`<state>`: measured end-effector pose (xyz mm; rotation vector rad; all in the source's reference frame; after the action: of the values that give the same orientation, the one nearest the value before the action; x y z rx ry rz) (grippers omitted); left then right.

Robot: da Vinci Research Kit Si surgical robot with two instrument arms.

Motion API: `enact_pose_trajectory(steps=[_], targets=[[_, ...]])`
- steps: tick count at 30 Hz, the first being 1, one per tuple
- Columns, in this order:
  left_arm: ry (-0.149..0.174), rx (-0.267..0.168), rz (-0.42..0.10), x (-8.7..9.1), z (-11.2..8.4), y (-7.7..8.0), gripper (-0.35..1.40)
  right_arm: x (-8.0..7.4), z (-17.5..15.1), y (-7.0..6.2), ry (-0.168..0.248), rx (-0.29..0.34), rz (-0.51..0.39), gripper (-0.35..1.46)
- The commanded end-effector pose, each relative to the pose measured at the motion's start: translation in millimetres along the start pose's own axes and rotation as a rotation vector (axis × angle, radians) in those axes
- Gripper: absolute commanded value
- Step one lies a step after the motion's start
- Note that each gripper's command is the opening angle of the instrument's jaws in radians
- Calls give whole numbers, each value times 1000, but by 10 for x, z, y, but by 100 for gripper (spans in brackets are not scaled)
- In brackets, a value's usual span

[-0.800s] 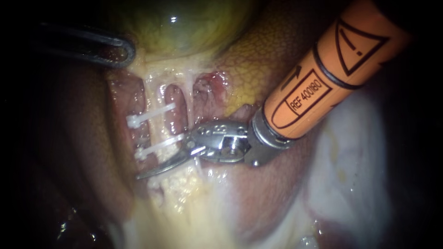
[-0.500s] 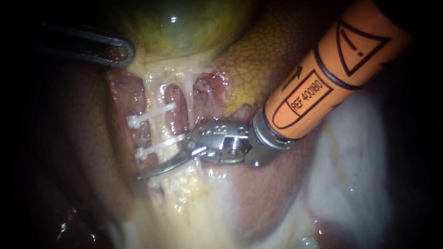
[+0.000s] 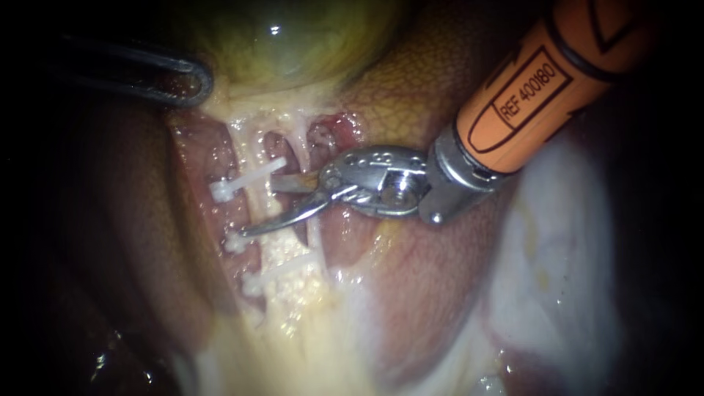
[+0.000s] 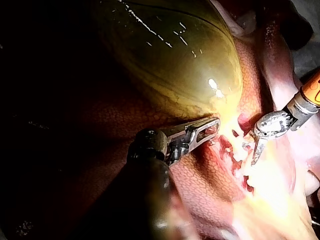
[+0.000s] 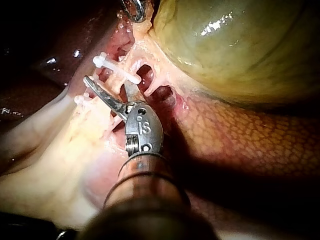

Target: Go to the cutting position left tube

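Observation:
The left tube runs pale and vertical under the gallbladder and carries three white clips, the upper clip being the largest. My right instrument, on an orange-sleeved shaft, holds its two blades open. One blade lies across the front of the left tube just above the middle clip; the other points into the gap beside the right tube. The right wrist view shows the same open blades under the upper clip. My left instrument is shut on tissue at the gallbladder's lower edge.
Mottled liver lies behind the right shaft, and pale fatty tissue spreads below the clips. A third clip sits lowest on the left tube. In the left wrist view the right instrument's blades point at the tubes.
My right instrument has moved up from below the middle clip to between the upper and middle clips. Its blades, open before too, now stand open around the left tube. The left instrument has not moved.

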<state>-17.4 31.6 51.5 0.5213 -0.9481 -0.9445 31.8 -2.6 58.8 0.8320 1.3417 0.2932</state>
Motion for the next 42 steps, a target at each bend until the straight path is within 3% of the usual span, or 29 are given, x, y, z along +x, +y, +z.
enact_pose_trajectory(steps=[1,7,13,20,23,29,42], targets=[[0,0,0,0,0,0,-35,-1,3,-1,3,26,-1,128],[0,0,0,0,0,0,-35,1,9,-8,33,128,-3,124],[0,0,0,0,1,0,-35,8,19,-5,131,204,9,118],[0,0,0,-1,1,0,-35,11,30,-4,276,290,68,109],[0,-1,0,-1,2,0,-35,13,34,-6,307,309,86,109],[0,-1,-1,-1,2,0,-35,15,38,-9,335,329,98,106],[0,-1,-1,-1,2,0,-35,15,39,-8,333,335,109,109]])
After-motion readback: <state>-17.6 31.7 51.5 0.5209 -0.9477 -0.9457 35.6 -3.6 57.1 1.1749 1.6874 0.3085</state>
